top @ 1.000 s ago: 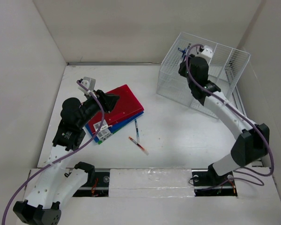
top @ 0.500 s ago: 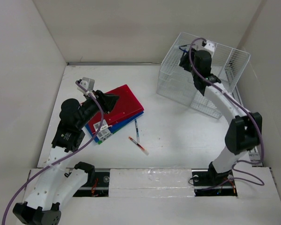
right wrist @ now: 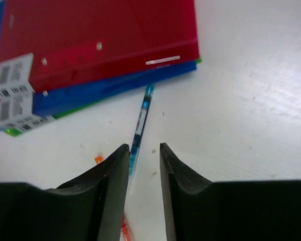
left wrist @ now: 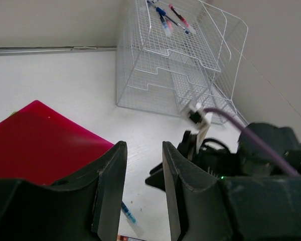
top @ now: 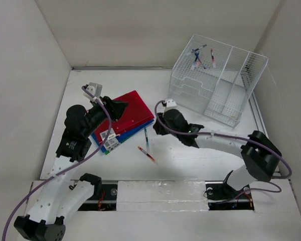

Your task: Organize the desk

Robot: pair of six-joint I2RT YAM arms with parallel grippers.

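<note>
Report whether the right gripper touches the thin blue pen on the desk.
No. In the right wrist view the open right gripper straddles the thin blue pen, whose lower end hides behind one finger; the gripper is still well above it.

Three folders stacked at left: red folder, blue folder, green folder. Two loose pens on the table: blue pen, orange pen. One wire rack far right. Four pens in the rack, as far as I can tell.
</note>
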